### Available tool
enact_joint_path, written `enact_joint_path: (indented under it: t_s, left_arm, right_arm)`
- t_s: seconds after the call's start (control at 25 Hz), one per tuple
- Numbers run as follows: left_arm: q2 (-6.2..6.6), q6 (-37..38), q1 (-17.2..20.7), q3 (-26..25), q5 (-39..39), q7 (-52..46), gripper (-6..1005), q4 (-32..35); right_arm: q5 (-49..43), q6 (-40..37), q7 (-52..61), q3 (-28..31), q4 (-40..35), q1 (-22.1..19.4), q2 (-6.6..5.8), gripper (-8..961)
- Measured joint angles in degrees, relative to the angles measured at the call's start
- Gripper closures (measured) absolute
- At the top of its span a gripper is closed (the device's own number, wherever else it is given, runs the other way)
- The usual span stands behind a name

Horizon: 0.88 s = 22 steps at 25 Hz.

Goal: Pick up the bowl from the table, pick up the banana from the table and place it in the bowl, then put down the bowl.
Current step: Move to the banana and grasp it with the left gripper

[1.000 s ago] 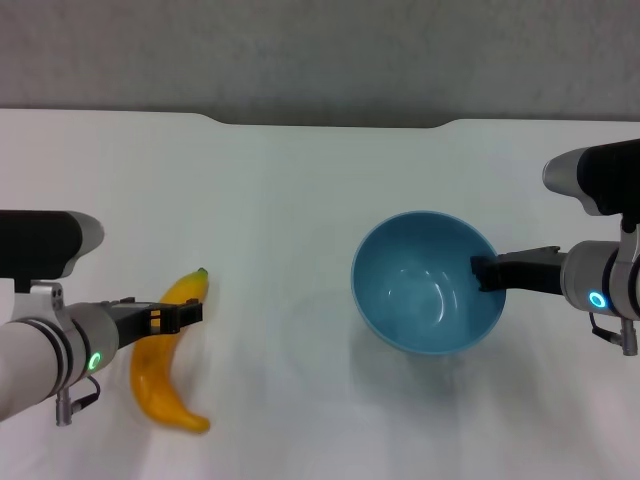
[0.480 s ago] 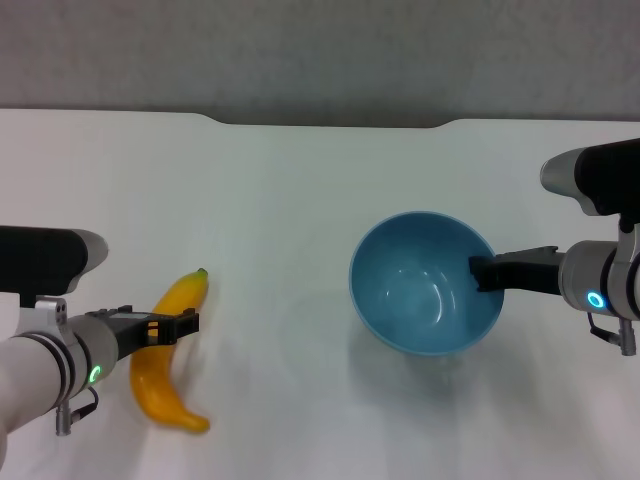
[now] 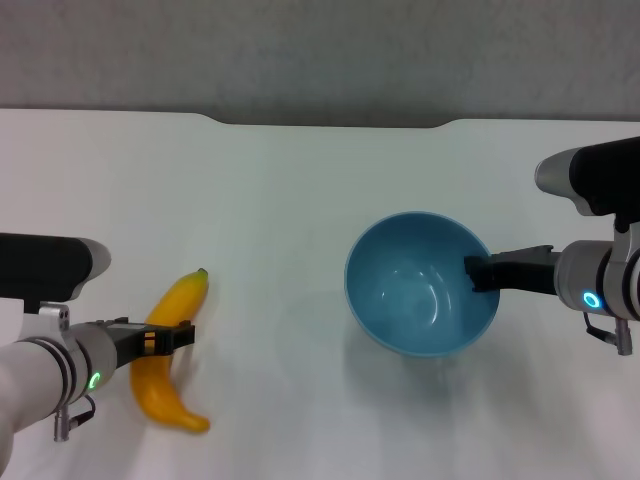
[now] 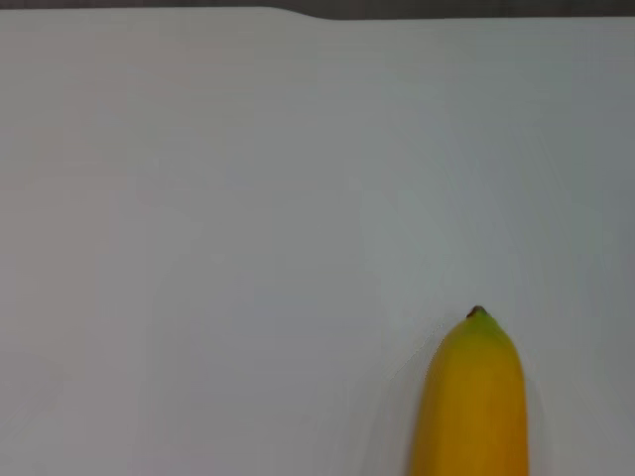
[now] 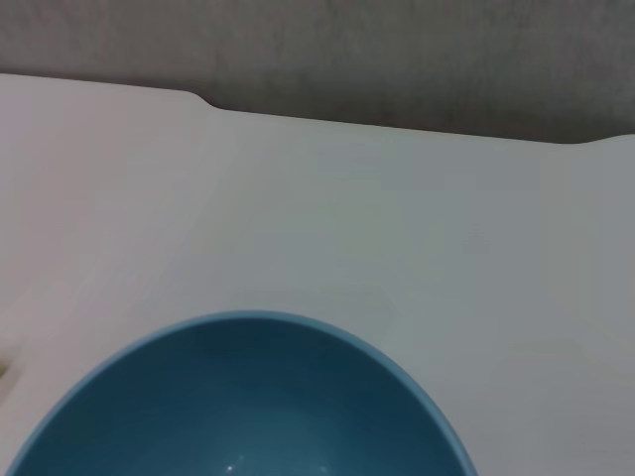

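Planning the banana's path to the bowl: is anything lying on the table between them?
Nothing: the head view shows only bare table between the banana and the bowl.

The white table (image 3: 300, 200) carries the banana (image 3: 165, 370) lying flat at its left.

Bright, even light; soft shadow under bowl (image 3: 422, 283)

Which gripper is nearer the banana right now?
Left. The left gripper is right at the banana's middle, on the table. The right gripper is far across, at the bowl's rim.
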Motion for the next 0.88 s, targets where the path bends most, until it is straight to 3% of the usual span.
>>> enact_joint_path:
  t_s: [0.56,0.88]
  left_arm:
    - [0.00,1.3,-1.0,-0.3,-0.3,-0.2,103,1.5]
    - [0.00,1.4,-1.0,-0.2,-0.2,-0.3,281,1.2]
  right_arm:
    - [0.0,-0.1,0.0,-0.2,0.0,0.0,0.00,887]
    - [0.0,-0.1,0.0,-0.2,0.0,0.0,0.00,880]
